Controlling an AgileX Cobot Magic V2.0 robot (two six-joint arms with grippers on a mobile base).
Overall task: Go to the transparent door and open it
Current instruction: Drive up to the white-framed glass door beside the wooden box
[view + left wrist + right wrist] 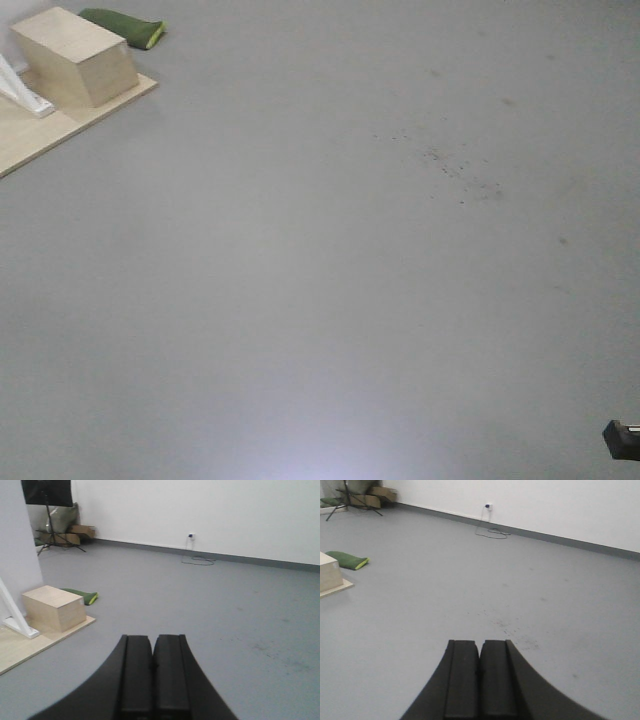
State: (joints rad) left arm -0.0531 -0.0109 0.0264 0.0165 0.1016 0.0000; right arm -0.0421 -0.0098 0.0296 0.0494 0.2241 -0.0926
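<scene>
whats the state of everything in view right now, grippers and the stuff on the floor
left gripper: shut, holding nothing
right gripper: shut, holding nothing
wooden box: upright on the low wooden platform
green cushion: lying flat on the floor behind the box
cable: hanging from the wall socket, slack looped on the floor
transparent door: not in view

I'm looking at a bare test hall or studio, not a home. There is a wide grey floor (350, 300) and a plain white wall (200, 515) with grey skirting. A tripod (50, 527) with a black panel stands by cardboard boxes (75, 534). A cable (197, 560) trails from a wall socket (191, 536), and a plywood box (54, 607) sits on a low wooden platform (30, 135).
</scene>
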